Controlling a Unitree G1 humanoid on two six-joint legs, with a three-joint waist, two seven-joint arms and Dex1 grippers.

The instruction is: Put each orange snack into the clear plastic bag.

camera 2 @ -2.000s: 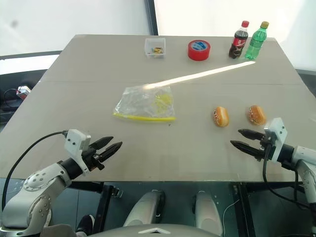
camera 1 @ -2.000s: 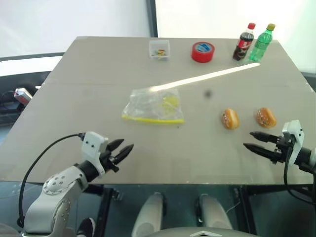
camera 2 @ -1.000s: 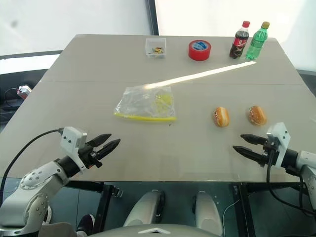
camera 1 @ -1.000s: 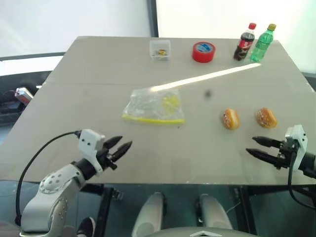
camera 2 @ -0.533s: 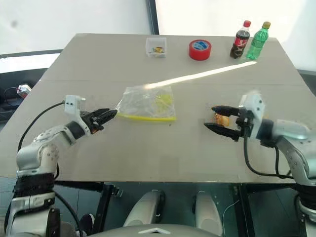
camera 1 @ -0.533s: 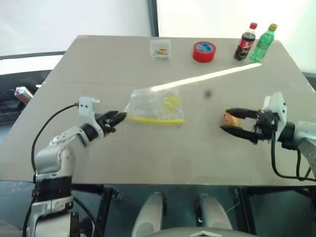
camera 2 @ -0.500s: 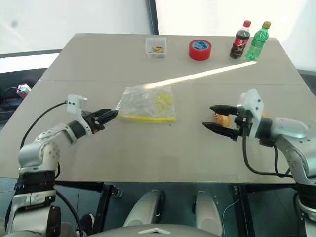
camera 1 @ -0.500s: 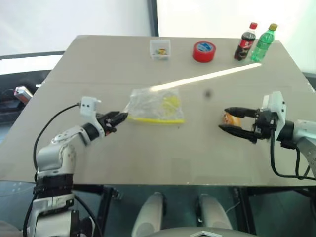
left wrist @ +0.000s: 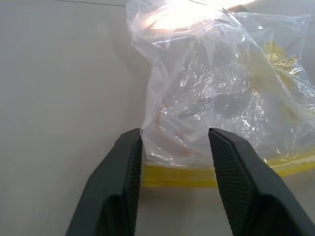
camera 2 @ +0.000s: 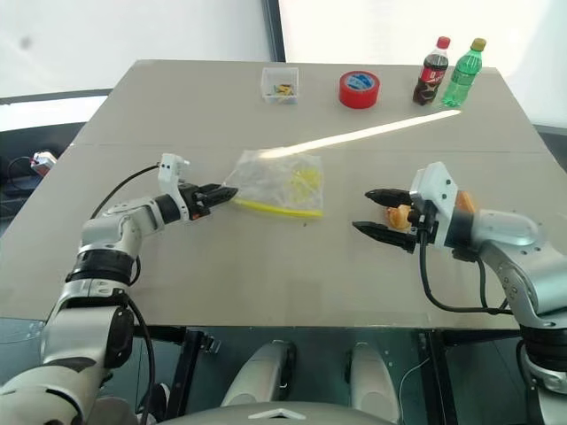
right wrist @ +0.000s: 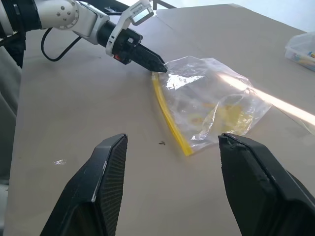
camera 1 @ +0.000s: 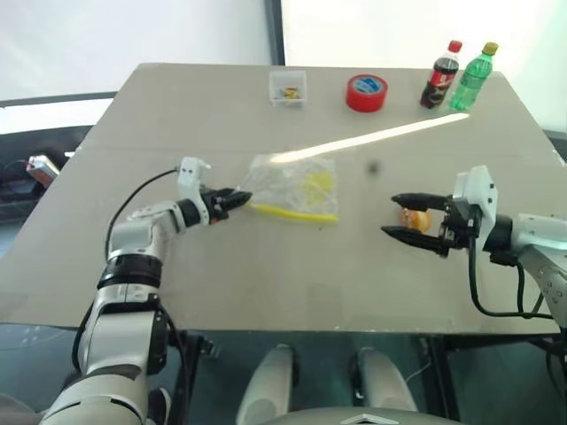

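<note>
1. Slippage is what I am worrying about first: my left gripper [left wrist: 174,147] is reaching the left corner of the clear plastic bag [camera 1: 297,188] with its jaws parted, one at the left end of the yellow strip [left wrist: 197,175] and the other over it farther right. From the wrist view I am judging that they are not clamping the film yet, so a shallow bite would only be pushing the bag to the right across the tabletop [camera 1: 177,115].
2. Crumpling is the next risk: if I am catching both layers together, the mouth will be staying shut and no snack will be going in.
3. On the right, my right gripper [camera 2: 379,213] is hovering with jaws wide open and holding nothing, just in front of the nearer orange snack [camera 2: 398,215]. A careless closing could be nudging the rounded piece away, or squashing it.
4. The second orange snack [camera 2: 464,201] is sitting just behind the gripper's body, largely hidden, and the arm could be brushing it.
5. The bag is lying flat, crinkled and glossy, in the middle of the tabletop, with its yellow strip along the near edge and something yellowish showing through toward its right side. Both snacks are resting on the tabletop to its right, orange-brown and bun-like.
</note>
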